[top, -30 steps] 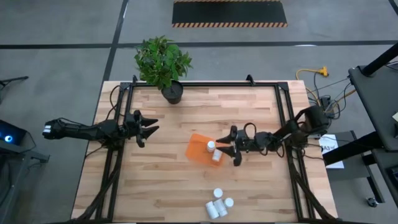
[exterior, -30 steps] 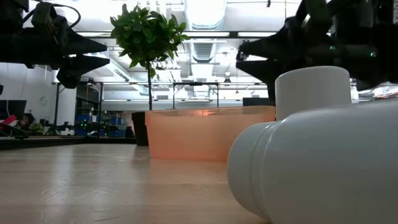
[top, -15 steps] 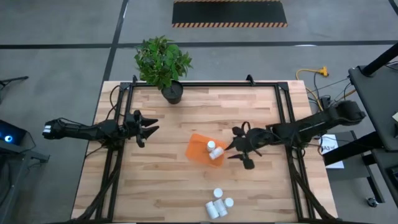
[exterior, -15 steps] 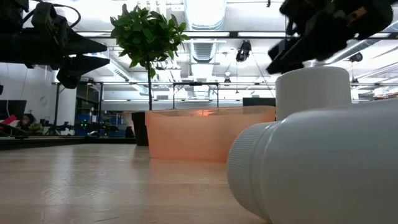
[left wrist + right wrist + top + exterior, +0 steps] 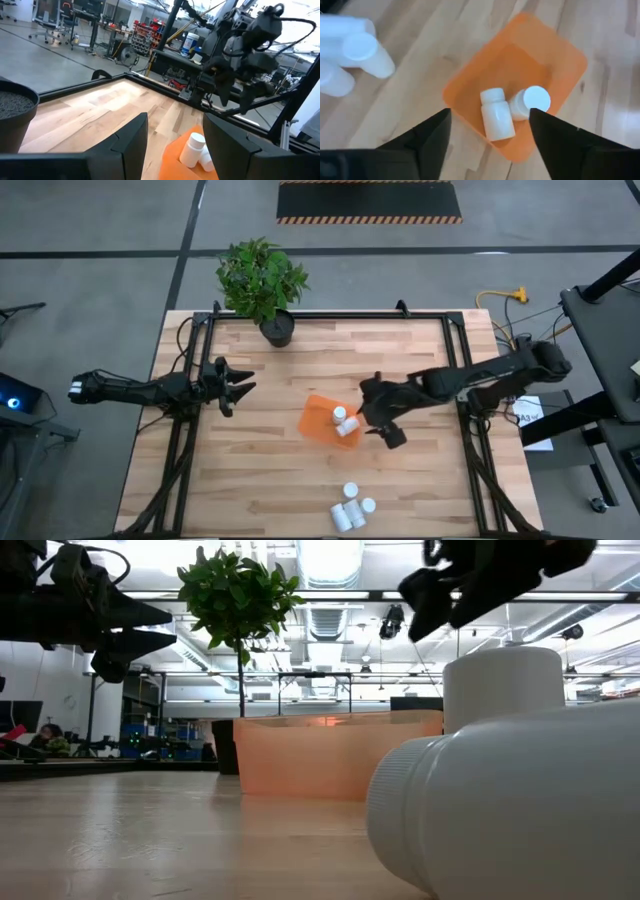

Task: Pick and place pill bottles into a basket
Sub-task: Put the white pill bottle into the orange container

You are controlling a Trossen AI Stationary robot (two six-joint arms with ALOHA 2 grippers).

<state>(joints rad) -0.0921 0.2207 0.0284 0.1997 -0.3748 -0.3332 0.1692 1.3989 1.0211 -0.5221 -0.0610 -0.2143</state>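
Two small white pill bottles (image 5: pixel 506 111) seen in translucent orange plastic basket (image 5: pixel 555 65), beneath right gripper (image 5: pixel 489 131), fingers spread wide, empty.

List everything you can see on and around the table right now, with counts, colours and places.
Pill bottles in basket: two, white, at the basket's right end.
Pill bottles on table: four, white, clustered near the front edge.
Basket: one, translucent orange, table centre.
Potted plant: one, green in a black pot, back edge.
Table: one, light wood.
Left gripper: open, empty, above the table's left side.
Right gripper: open, empty, above the basket's right edge.
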